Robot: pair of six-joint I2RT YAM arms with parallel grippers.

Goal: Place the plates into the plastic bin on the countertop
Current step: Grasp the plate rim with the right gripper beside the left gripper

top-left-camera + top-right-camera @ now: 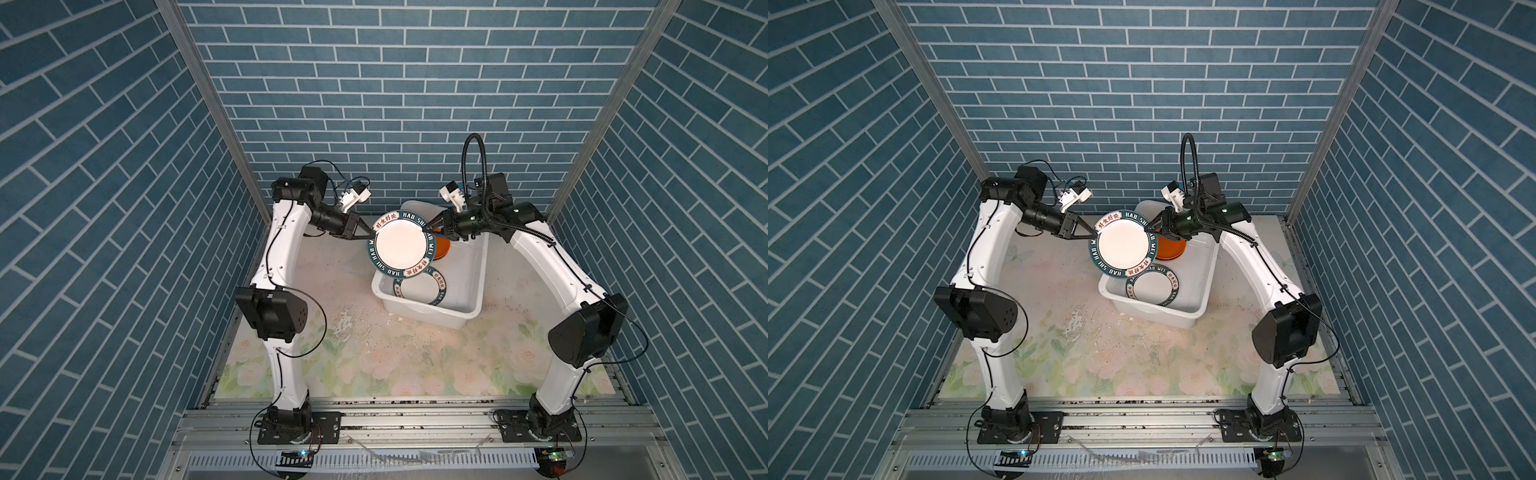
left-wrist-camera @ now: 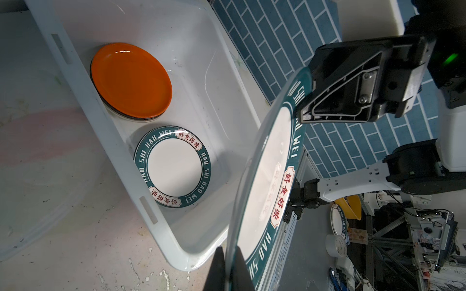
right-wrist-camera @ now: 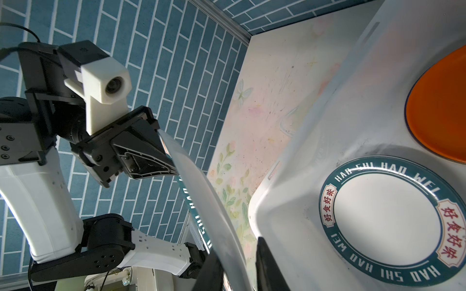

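Observation:
A white plate [image 1: 400,247] [image 1: 1123,245] with a lettered dark-green rim hangs tilted over the near left corner of the plastic bin [image 1: 482,274] [image 1: 1208,282]. My left gripper [image 1: 371,237] [image 2: 228,252] is shut on its left rim. My right gripper [image 1: 428,228] [image 3: 237,252] straddles the opposite rim; one finger [image 3: 264,252] still stands off the plate [image 3: 206,189]. In the bin lie a matching green-rimmed plate [image 1: 419,289] [image 2: 174,166] and an orange plate [image 1: 444,248] [image 2: 131,80] stacked on darker ones.
The bin stands at the back right of the floral countertop [image 1: 374,353], close to the blue brick back wall [image 1: 374,124]. Flaked white patches [image 1: 345,324] mark the counter in front of the bin. Both arms arch in from the front rail [image 1: 415,415].

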